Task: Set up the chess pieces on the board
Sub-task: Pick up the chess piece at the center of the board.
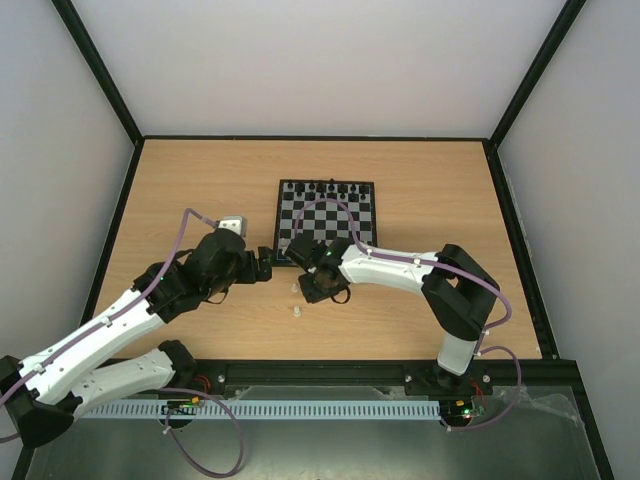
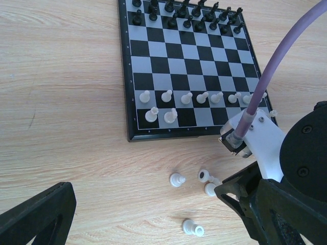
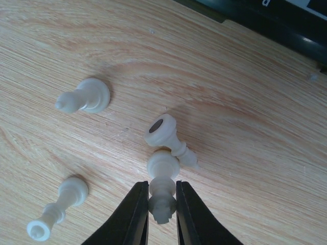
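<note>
The board (image 1: 278,215) lies at the table's middle back and also shows in the left wrist view (image 2: 153,137). A row of white pawns (image 2: 188,97) and a few other white pieces (image 2: 152,115) stand on its near rows. Several white chess pieces lie on the wood in front of it (image 2: 177,179) (image 2: 193,227). My right gripper (image 3: 162,204) is low over the table, shut on the upper part of one white piece (image 3: 163,166), whose base touches another lying piece (image 3: 162,128). My left gripper (image 2: 163,224) is open and empty, left of these pieces.
Black pieces (image 2: 184,13) fill the board's far two rows. Two more loose white pieces lie left of my right gripper (image 3: 84,97) (image 3: 56,209). The right arm's wrist and purple cable (image 2: 271,81) cross the board's near right corner. A black frame rims the table (image 1: 130,190).
</note>
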Tool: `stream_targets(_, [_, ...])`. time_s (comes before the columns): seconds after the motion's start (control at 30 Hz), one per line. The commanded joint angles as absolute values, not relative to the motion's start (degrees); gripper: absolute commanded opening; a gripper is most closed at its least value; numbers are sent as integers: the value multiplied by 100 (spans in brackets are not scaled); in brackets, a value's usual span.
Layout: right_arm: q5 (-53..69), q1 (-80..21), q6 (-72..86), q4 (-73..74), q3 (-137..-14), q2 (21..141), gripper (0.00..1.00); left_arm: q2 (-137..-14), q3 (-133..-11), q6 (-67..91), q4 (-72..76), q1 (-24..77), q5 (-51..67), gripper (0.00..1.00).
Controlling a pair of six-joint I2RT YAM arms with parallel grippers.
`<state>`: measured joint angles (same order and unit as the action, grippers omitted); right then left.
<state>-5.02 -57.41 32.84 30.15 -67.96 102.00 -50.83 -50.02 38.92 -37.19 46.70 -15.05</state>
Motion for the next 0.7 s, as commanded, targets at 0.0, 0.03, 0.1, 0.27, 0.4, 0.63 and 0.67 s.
stream_targets(0.0, [-546, -5781, 3288, 3361, -6698, 10062, 13, -5148, -4948, 3842, -3677, 4649, -1521, 99])
stream_targets(0.03, [-557, -5783, 3287, 3366, -6693, 10037, 10, -5158, -4948, 3845, -3679, 4645, -1521, 99])
stream_targets(0.1, [-572, -5785, 3296, 3387, -6692, 9952, 10, -5167, -4966, 3850, -3675, 4646, -1514, 99])
stream_targets(0.27, [-715, -5777, 3225, 3740, -6993, 9575, 10, -5159, -5027, 3849, -3703, 4646, -1503, 100])
stream_targets(0.4, [-1015, -5719, 3092, 4237, -7581, 9382, 12, -5126, -5045, 3849, -3736, 4649, -1512, 99])
stream_targets(0.63, [-1084, -5107, 2679, 4533, -8363, 9699, 12, -5091, -5062, 3825, -3785, 4649, -1536, 99])
stream_targets(0.67, [-1094, -5046, 2635, 4561, -8459, 9774, 12, -5077, -5062, 3824, -3793, 4644, -1542, 99])
